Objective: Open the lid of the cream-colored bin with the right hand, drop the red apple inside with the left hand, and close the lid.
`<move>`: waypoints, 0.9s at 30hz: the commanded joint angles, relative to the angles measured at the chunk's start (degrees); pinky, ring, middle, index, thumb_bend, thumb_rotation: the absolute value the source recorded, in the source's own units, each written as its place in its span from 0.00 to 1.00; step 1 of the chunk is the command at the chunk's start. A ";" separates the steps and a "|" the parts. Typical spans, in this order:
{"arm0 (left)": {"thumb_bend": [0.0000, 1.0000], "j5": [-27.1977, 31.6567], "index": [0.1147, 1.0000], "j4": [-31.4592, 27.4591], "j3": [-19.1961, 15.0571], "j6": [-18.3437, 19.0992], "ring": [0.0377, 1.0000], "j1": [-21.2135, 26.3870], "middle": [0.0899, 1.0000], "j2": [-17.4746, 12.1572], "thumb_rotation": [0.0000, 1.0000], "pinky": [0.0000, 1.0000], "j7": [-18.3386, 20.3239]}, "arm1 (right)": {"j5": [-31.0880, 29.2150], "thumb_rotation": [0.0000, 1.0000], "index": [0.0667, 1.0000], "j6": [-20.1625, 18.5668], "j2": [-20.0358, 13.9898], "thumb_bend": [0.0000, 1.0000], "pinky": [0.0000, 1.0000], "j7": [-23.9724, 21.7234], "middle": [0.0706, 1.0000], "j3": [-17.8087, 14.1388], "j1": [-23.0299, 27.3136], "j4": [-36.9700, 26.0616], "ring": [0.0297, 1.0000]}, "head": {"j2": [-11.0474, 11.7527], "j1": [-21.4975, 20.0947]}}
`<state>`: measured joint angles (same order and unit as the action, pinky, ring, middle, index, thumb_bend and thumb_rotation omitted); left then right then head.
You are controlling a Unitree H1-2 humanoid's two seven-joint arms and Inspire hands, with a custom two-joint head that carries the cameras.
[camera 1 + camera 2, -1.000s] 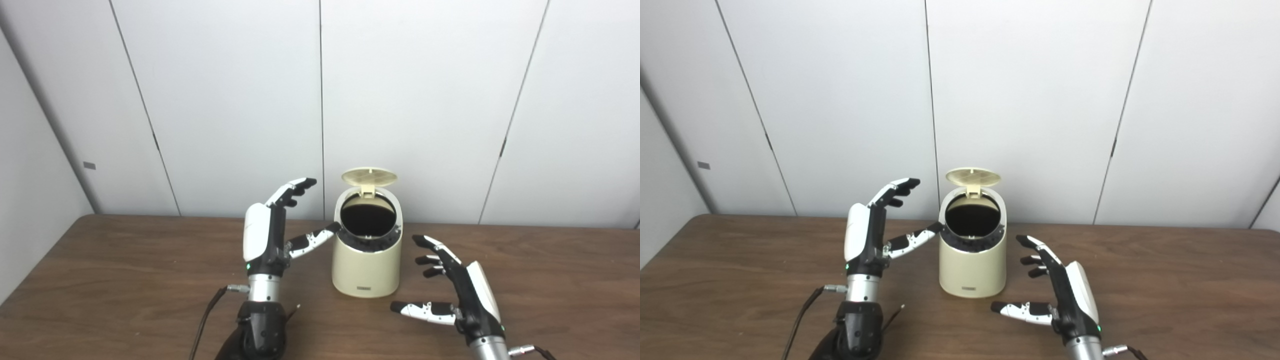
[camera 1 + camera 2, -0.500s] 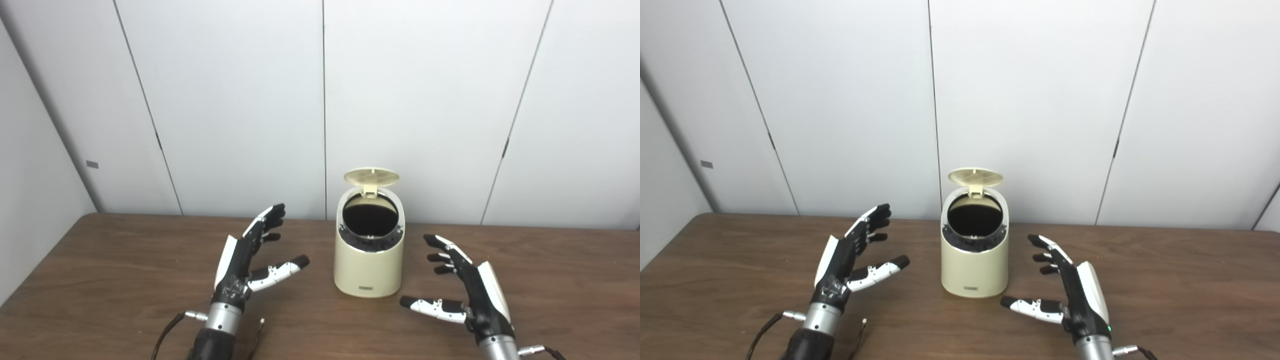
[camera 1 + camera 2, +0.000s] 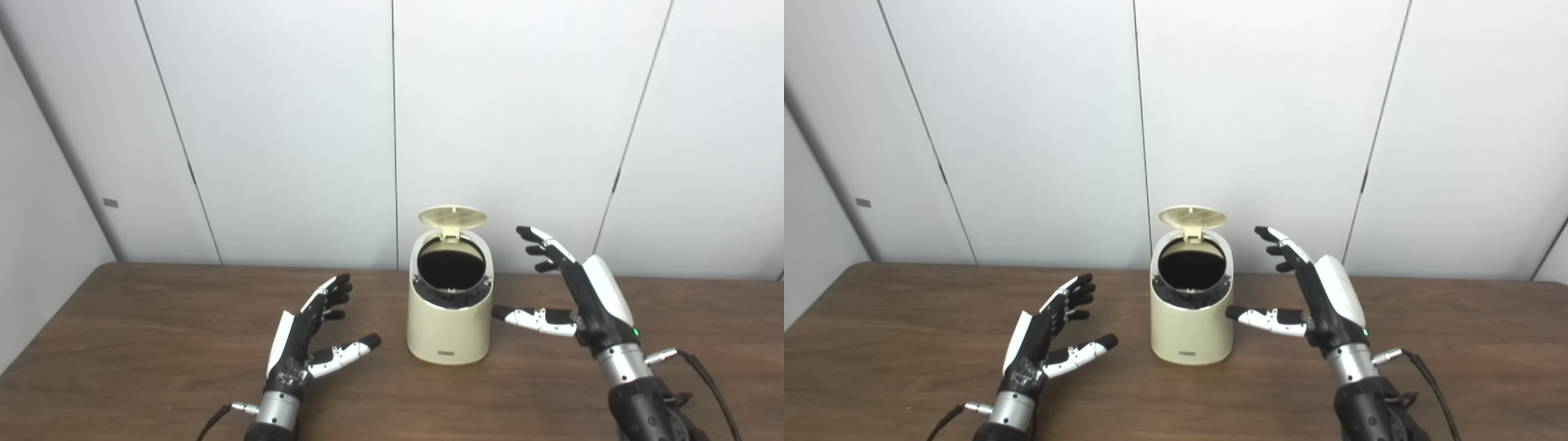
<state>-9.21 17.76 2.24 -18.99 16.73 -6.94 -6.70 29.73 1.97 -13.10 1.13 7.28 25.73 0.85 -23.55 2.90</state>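
The cream-colored bin stands mid-table with its round lid tipped up at the back, leaving the dark opening exposed. No red apple shows anywhere; the bin's inside is too dark to read. My left hand lies low over the table left of the bin, open and holding nothing. My right hand is raised just right of the bin, open, its thumb reaching toward the bin's side and its fingers level with the lid.
The brown wooden table runs back to white wall panels. Cables trail from both wrists near the front edge, the right one being a cable.
My left hand has dropped from beside the bin's rim to lower over the table on the left. My right hand has risen from lower over the table to lid height beside the bin.
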 commanded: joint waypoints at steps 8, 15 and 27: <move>0.78 0.96 0.86 3.60 -0.94 -3.13 0.82 0.11 0.83 0.73 0.21 0.73 0.34 | 5.41 0.52 0.88 -5.45 -3.77 0.69 0.63 -7.26 0.86 2.46 11.62 -3.49 0.79 | -0.03 -0.05; 0.78 1.42 0.86 5.40 -1.38 -3.89 0.80 0.66 0.83 0.90 0.20 0.71 0.72 | 7.40 0.57 0.87 -5.56 -5.12 0.71 0.68 -11.22 0.88 4.89 17.44 -1.56 0.85 | 0.31 0.03; 0.77 0.74 0.86 6.16 -1.28 -4.60 0.79 1.13 0.83 0.87 0.17 0.73 0.64 | 9.36 0.69 0.81 -2.48 -6.45 0.71 0.70 -14.79 0.83 9.15 24.19 2.98 0.86 | 0.34 -0.15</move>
<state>-8.49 21.76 0.89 -21.61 18.93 -6.39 -5.88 39.31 -2.36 -19.06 -13.91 16.76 46.55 4.60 -23.20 2.72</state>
